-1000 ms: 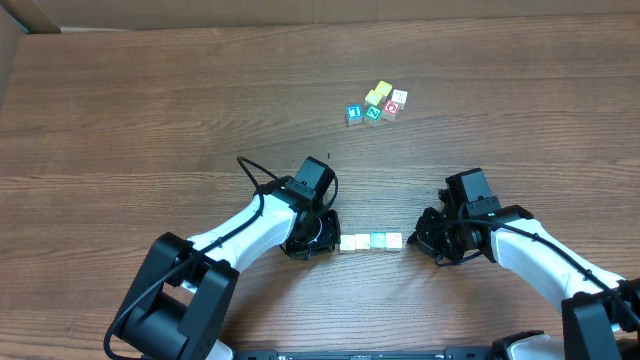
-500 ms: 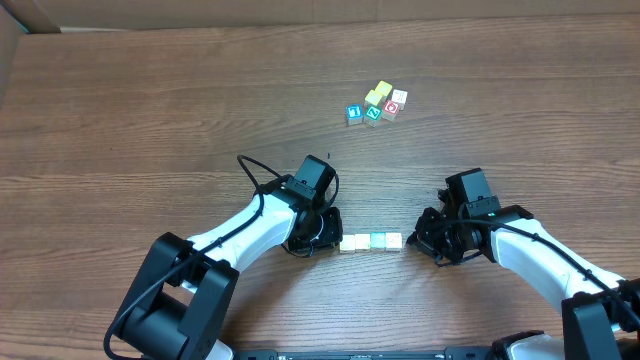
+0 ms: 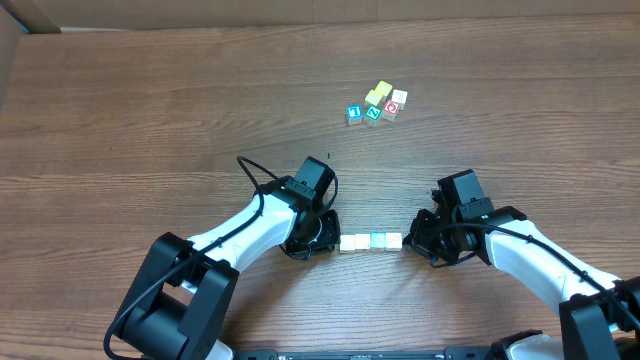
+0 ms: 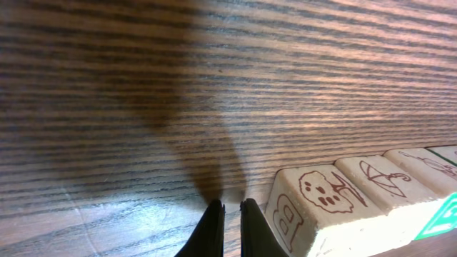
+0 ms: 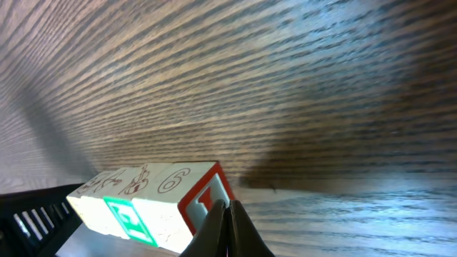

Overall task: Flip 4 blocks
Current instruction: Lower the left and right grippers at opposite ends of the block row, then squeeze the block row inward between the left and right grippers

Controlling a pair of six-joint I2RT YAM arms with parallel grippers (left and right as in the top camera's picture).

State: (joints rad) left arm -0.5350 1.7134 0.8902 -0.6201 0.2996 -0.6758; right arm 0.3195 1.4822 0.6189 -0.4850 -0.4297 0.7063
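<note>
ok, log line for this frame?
blocks: four in a row | left pincer: shut, beside left end | right pincer: shut, at right end

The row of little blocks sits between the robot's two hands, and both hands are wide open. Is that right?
Not quite. The row of blocks does sit between the two hands, but the hands are shut, not wide open. The left wrist view shows the left gripper with its fingers pinched close, and the right wrist view shows the right gripper with its fingers together.

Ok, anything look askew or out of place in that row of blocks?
Nothing stands out: the four blocks lie in one straight row, none tipped or stacked, between the left tool and right tool.
</note>
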